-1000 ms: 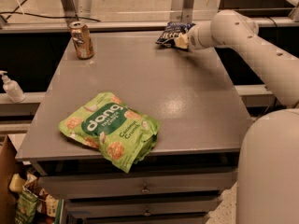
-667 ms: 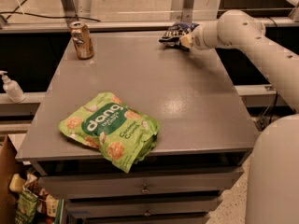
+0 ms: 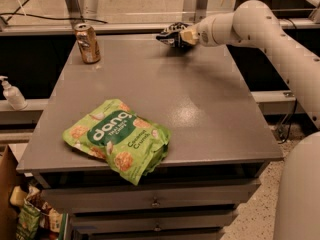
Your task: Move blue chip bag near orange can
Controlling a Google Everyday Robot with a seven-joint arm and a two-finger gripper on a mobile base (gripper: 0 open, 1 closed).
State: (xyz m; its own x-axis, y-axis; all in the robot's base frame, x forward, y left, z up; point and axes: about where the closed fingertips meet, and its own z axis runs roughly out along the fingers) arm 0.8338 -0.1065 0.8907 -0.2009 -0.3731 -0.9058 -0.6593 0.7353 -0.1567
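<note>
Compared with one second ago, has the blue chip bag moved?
Yes. The blue chip bag, held in the claw at the far edge, has shifted left, closer to the orange can, which stands where it was.

White tubular arm, cream claw above table

You had a large lime-green dang bag lying flat at the front left of the grey table, one corner overhanging the front edge. A white pump bottle stood on a lower ledge, left of the table. Drawers sat beneath the tabletop. The gripper hung over the table's far edge.
</note>
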